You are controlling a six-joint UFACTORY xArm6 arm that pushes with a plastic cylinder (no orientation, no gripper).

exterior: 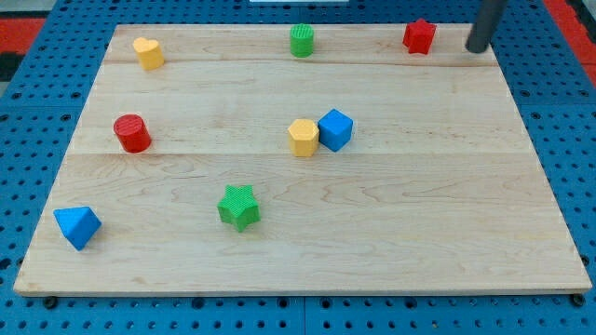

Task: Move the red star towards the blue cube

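A pale wooden surface lay on a blue pegboard, seen from above and in front. At the view's far left, near the bottom, sat a blue triangular block. Above it stood a red cylinder, and near the top edge a yellow heart-shaped block. Left of centre lay a green star. At the top middle stood a green cylinder. In the middle, a yellow hexagonal block touched the blue cube on the cube's left side. Towards the top right sat the red star, well apart from the cube. Just to its right, not touching, my tip rested near the top edge. There was no claw on this arm, only the rod, so nothing was grasped. The push appeared not yet begun; the approach step seemed in hand. Next, the tip likely needed to get behind the star's upper right and drive it down and leftward.
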